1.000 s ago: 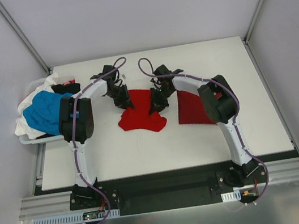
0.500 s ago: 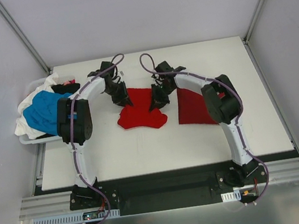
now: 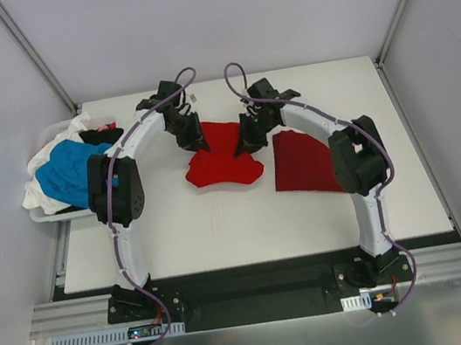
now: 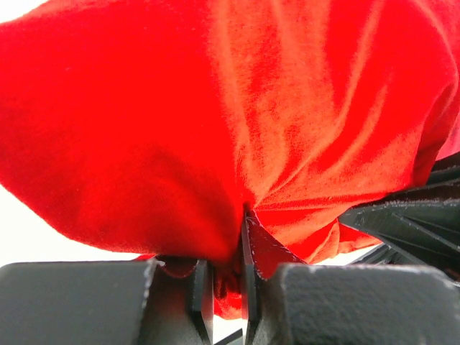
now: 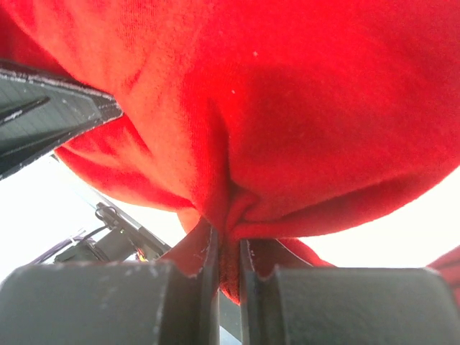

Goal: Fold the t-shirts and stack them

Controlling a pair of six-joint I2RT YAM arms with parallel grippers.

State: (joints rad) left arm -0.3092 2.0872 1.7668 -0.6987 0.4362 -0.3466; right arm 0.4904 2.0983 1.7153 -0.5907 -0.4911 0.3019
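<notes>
**Red shirt drawn farther up the table**

Since a second earlier, both arms had reached farther from their bases, drawing the crumpled red t-shirt toward the table's far edge. The left gripper and right gripper were each clamped on a pinch of its cloth. The white table stood between pale grey walls. Two red shirts lay on it: the held one and a folded red t-shirt just to its right. One bin at the left edge held a heap of blue, white and black cloth.
</notes>
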